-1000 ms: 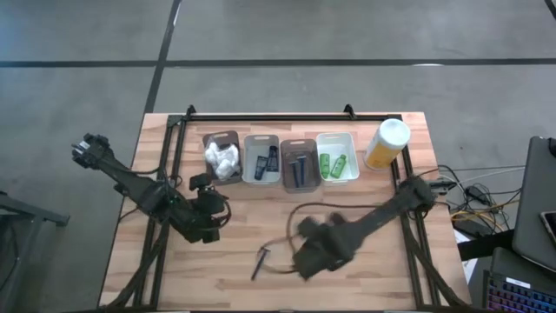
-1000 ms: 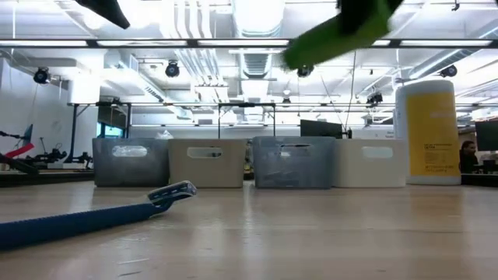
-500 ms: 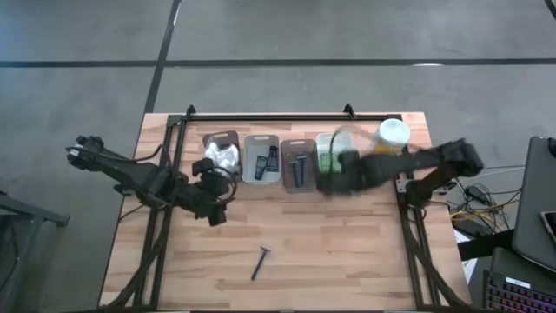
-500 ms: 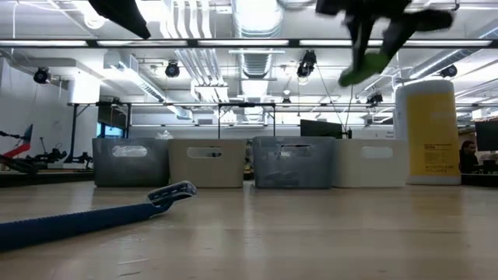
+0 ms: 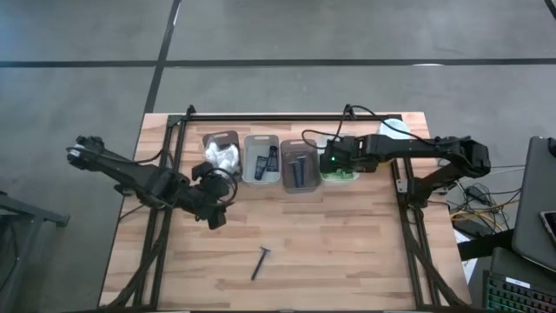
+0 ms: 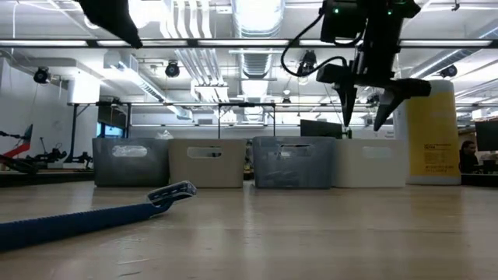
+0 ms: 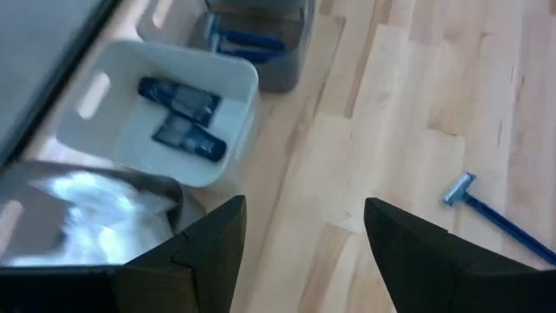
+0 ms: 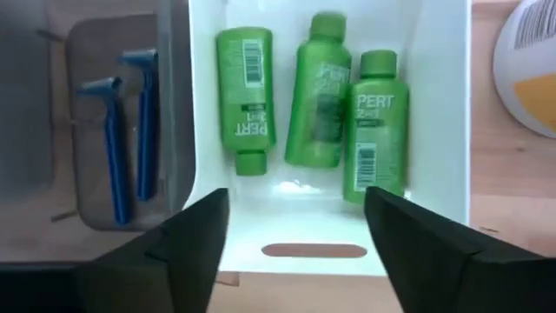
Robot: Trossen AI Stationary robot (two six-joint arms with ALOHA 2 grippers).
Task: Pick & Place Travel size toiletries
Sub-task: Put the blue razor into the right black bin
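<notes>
Three bright green mini bottles (image 8: pixel 321 96) lie side by side in the white bin (image 5: pixel 337 162) at the right end of the row. My right gripper (image 8: pixel 295 226) hovers open above that bin, also seen in the low view (image 6: pixel 364 109), and holds nothing. One slim dark-blue razor (image 5: pixel 260 262) lies flat on the table near the near edge, also in the low view (image 6: pixel 93 218). Two more razors (image 8: pixel 130 130) lie in the brown bin. Dark tubes (image 7: pixel 182 117) and white puffy bundles (image 5: pixel 222 158) fill the other bins. My left gripper (image 7: pixel 304 235) hangs open over the table's left part.
Several bins stand in a row (image 6: pixel 249 162) by the far edge. The tall yellow canister (image 8: pixel 530 69) with a white lid stands right of the white bin, partly under my right arm. Black frame rails (image 5: pixel 287 116) run along the far edge and both sides. Bare wood (image 5: pixel 347 243) lies near the razor.
My right gripper carried a green bottle up from the near middle of the table toward the far edge, reached the white bin and let go. The bottle now lies in the bin. My left gripper shifted a little toward the far edge.
</notes>
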